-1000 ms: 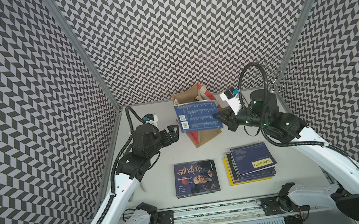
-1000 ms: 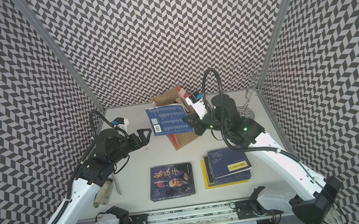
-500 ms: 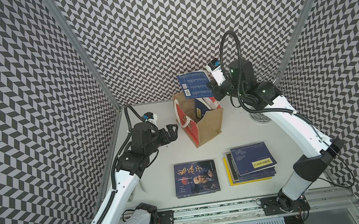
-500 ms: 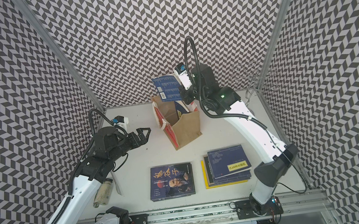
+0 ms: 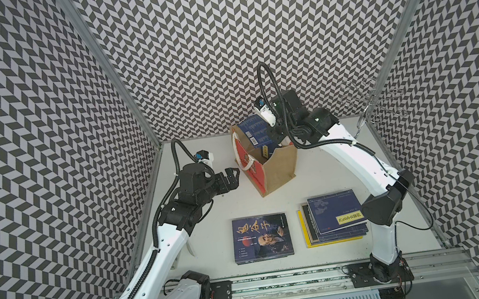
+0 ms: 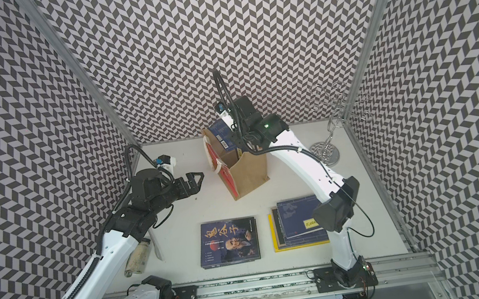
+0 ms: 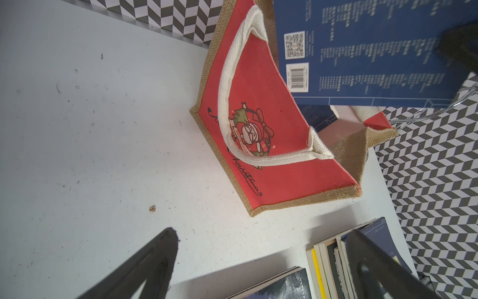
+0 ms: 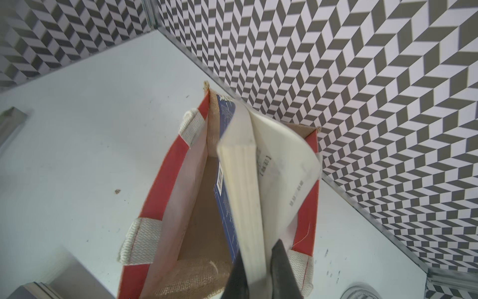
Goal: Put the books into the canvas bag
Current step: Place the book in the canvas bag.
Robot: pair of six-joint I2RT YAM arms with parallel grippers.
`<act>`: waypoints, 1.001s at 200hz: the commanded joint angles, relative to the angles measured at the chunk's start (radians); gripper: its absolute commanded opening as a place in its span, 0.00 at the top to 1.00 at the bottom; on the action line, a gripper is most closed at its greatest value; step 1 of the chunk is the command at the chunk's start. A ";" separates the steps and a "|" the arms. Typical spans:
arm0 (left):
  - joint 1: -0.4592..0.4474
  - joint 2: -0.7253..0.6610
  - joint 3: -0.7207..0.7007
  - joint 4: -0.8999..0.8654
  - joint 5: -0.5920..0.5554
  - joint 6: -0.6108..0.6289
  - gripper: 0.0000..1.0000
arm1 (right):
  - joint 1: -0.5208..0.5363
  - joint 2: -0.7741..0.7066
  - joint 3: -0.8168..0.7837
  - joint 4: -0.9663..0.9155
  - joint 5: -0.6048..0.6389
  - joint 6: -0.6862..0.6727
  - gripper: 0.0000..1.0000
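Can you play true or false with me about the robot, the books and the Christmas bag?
1. The right gripper is pinching a blue book over the open canvas bag. True.
2. The left gripper is holding a book too. False: its fingers are spread open and empty, beside the bag.
3. The bag has fallen flat on the table. False: it stands up with its mouth open.
4. A stack of books lies on the table near the front. True.
5. The book with the old man's picture is already in the bag. False: it lies flat on the table, beside the stack.
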 commanded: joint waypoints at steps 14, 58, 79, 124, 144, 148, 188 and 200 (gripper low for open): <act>-0.015 0.019 0.031 0.046 0.018 0.043 0.01 | 0.012 0.057 0.043 0.015 0.107 -0.018 1.00; -0.033 0.054 0.085 0.060 0.059 0.072 0.00 | 0.013 0.119 0.070 0.009 0.126 -0.039 1.00; -0.035 0.064 0.093 0.063 0.068 0.080 0.00 | 0.010 0.148 0.075 0.011 0.140 -0.046 1.00; -0.039 0.064 0.089 0.070 0.075 0.080 0.00 | -0.002 0.227 0.099 0.003 0.182 -0.058 1.00; -0.042 0.066 0.089 0.066 0.068 0.080 0.01 | -0.006 0.258 0.107 0.003 0.207 -0.070 1.00; -0.045 0.065 0.090 0.065 0.065 0.101 0.00 | -0.006 0.264 0.108 0.003 0.213 -0.074 1.00; -0.066 0.080 0.101 0.053 0.032 0.120 0.00 | -0.006 0.303 0.114 0.002 0.271 -0.098 1.00; -0.078 0.085 0.103 0.051 0.021 0.126 0.00 | -0.004 0.305 0.110 0.003 0.293 -0.104 1.00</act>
